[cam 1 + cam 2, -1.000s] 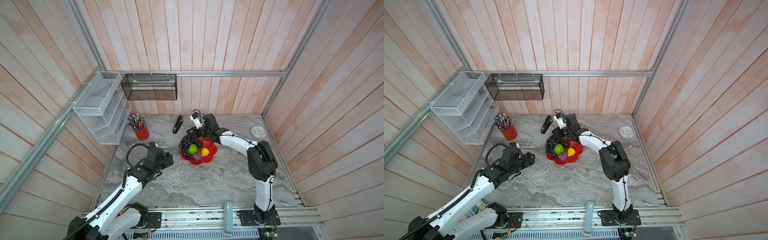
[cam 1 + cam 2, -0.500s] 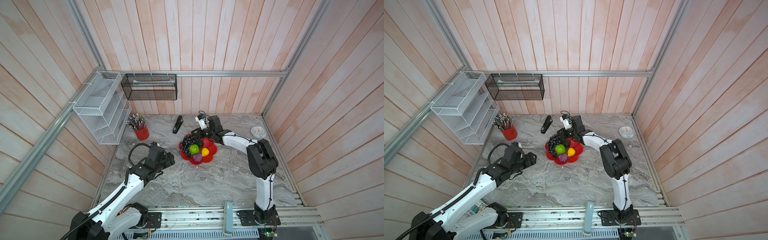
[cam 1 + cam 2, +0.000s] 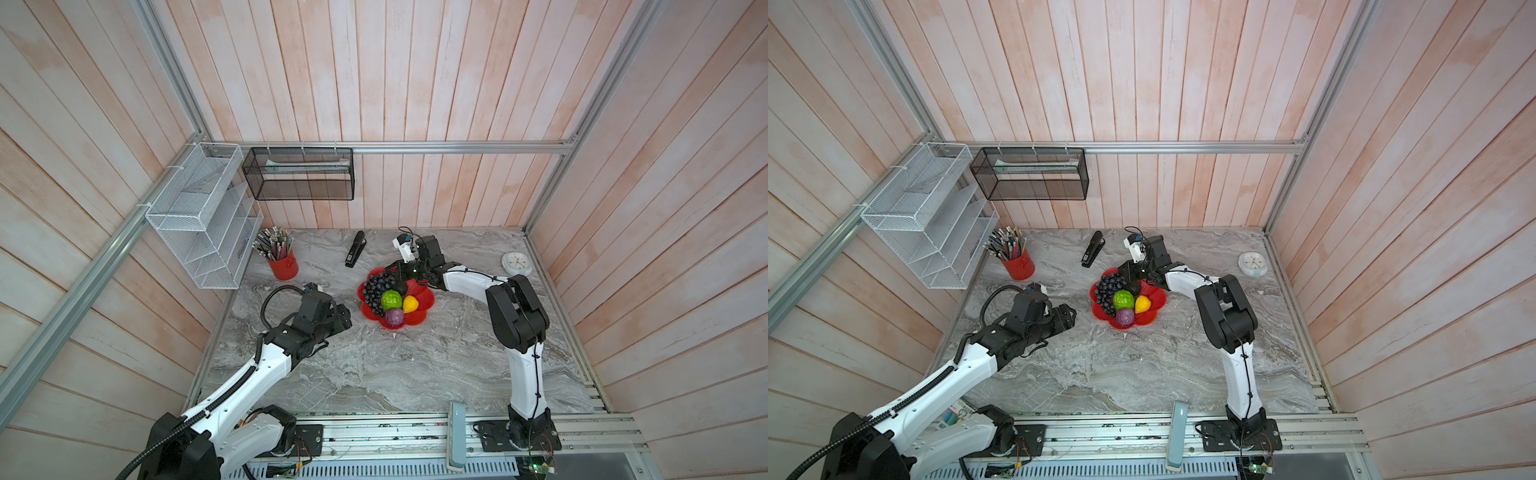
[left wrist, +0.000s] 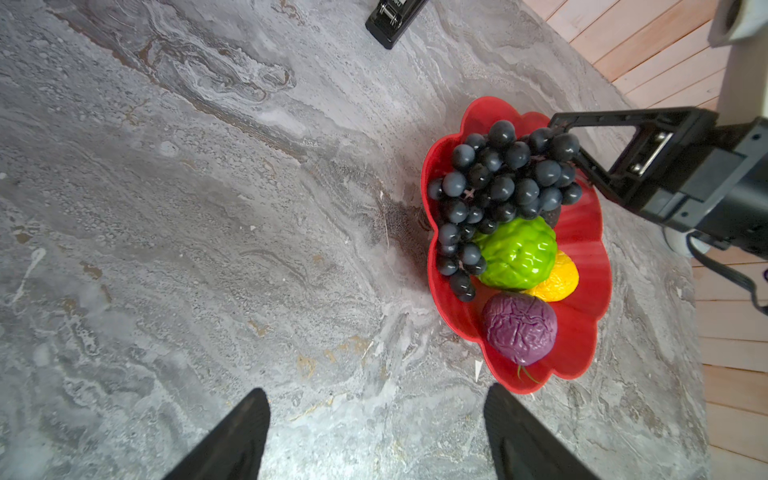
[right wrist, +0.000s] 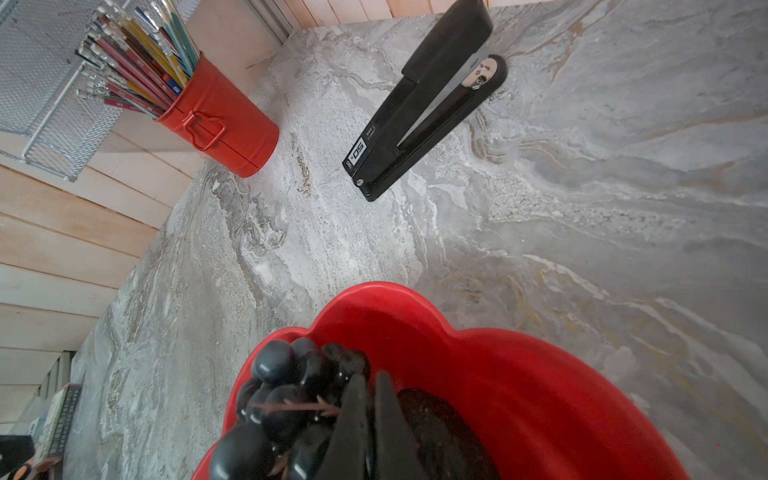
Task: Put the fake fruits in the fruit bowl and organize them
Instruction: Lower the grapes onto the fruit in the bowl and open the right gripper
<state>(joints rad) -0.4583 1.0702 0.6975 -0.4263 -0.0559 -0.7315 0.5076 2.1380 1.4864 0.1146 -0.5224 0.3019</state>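
Fruit bowl (image 3: 422, 316) sits mid-table toward the back wall, with all five fruits in it. Grape bunch (image 3: 374, 291) hugs the 9 o'clock rim, long axis 12-to-6, stem end at 12. Green fruit (image 3: 391, 300) is at centre, yellow fruit (image 3: 409, 304) at its 3, purple fruit (image 3: 394, 317) at 6, avocado (image 5: 440, 428) at 12 under the right gripper (image 5: 372, 380). Its fingers are nearly together at the stem; can't tell if they pinch it. Left gripper (image 4: 376, 390) is at 8, apart from the bowl, fingers wide, holding nothing. Stapler (image 3: 355, 249) at 11, pencil cup (image 3: 283, 266) at 10, clock (image 3: 516, 264) at 2. Table (image 3: 374, 374) is open from 4 to 7.
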